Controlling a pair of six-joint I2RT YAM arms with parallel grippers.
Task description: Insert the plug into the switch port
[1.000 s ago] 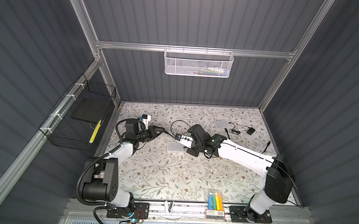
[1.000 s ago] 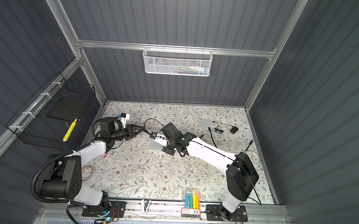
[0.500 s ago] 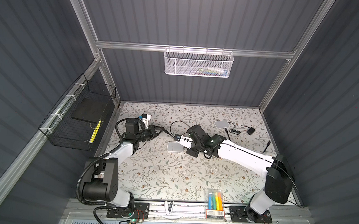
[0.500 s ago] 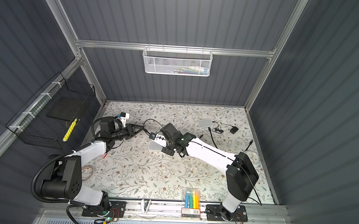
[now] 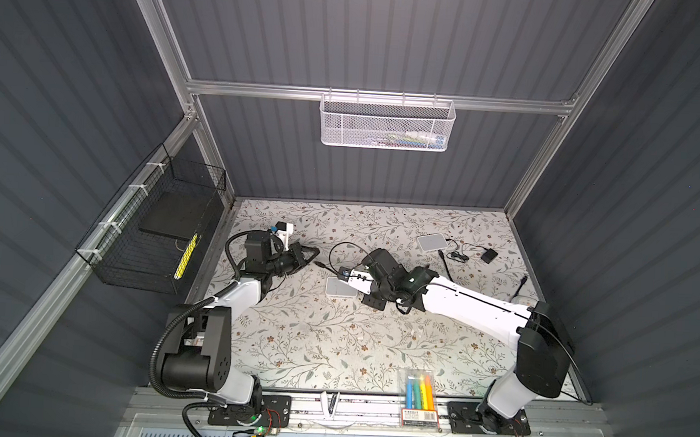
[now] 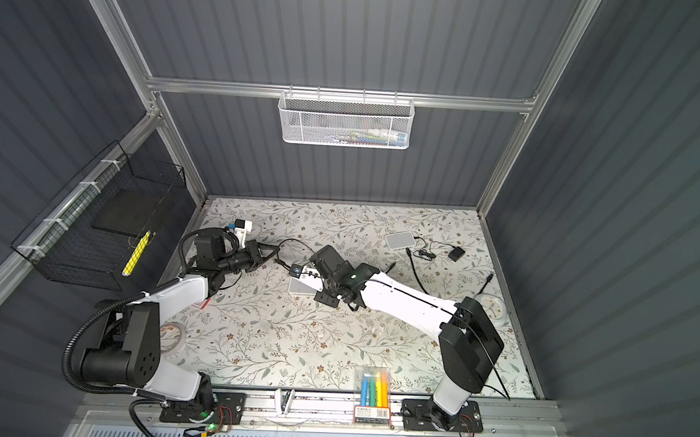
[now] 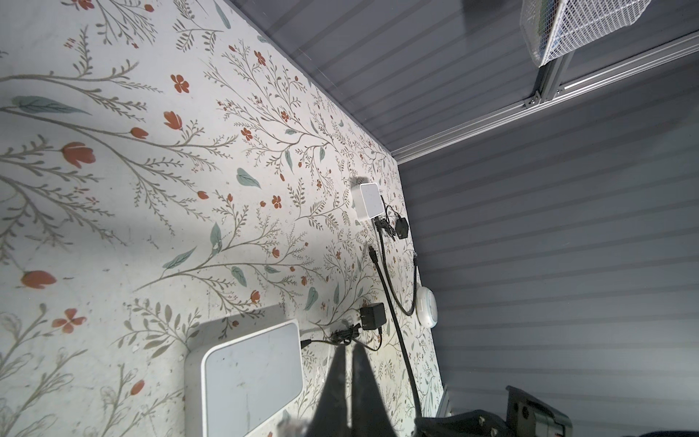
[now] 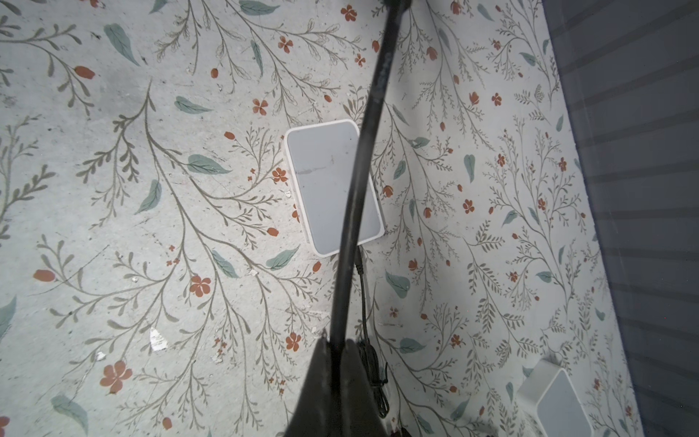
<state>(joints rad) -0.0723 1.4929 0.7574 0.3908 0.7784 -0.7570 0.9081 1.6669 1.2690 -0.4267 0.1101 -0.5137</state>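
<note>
Walls (image 5: 371,42): dark grey ribbed panels on three sides, edged with silver rails.
Tabletop (image 5: 311,342): pale covering printed with leafy sprigs and small red flowers.
Wire basket (image 5: 151,236): black, hung on the left wall.
Mesh basket (image 5: 387,122): white, hung from the back wall rail.
Right gripper (image 8: 336,345): raised above the table beside the switch, fingers clamped on the black cable.
Left gripper (image 5: 314,251): pointing toward the middle of the table, fingers pressed together. The left wrist view shows nothing between them.
Black cable (image 8: 353,196): runs from the right gripper across above the switch toward the left gripper.
Switch (image 5: 335,289): white box flat on the table near the middle, a thin lead (image 8: 363,295) in one end; its ports cannot be made out.
Second switch (image 5: 432,242): same kind, lying toward the back right.
Plug (image 5: 318,263): free end of the black cable, off the switch, just beside the left gripper's fingertips; whether they touch cannot be told.
</note>
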